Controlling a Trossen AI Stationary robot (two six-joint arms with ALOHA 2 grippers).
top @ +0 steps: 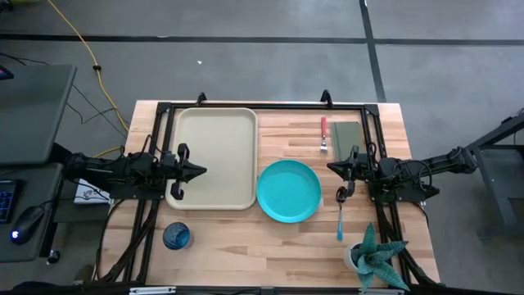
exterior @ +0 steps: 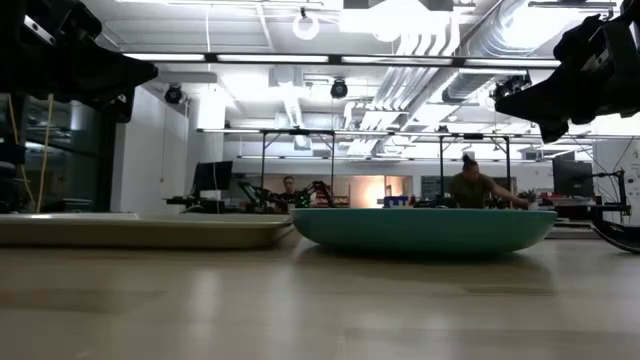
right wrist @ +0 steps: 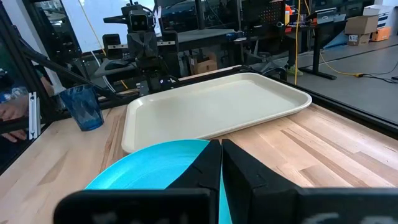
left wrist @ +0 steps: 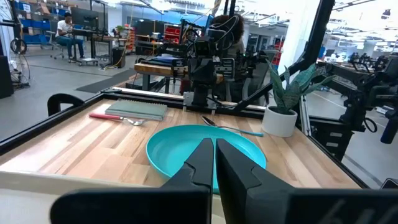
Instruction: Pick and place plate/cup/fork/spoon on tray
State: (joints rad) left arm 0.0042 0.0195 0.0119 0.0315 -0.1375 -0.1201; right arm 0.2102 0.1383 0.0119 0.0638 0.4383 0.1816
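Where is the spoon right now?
In the high view the spoon lies on the bare table at the right, between the turquoise plate and the potted plant, its bowl just under the right hand.

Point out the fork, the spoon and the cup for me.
fork [top: 323, 129]: high view, on its red handle.
spoon [top: 340, 223]: high view, on its light-blue handle.
cup [top: 176, 237]: high view, on the middle of its open top.

Bare wooden surface [top: 229, 238] lies between both pincers; only the beige tray and the round turquoise plate [top: 288, 190] sit there, ahead of the right pincer [top: 334, 168].
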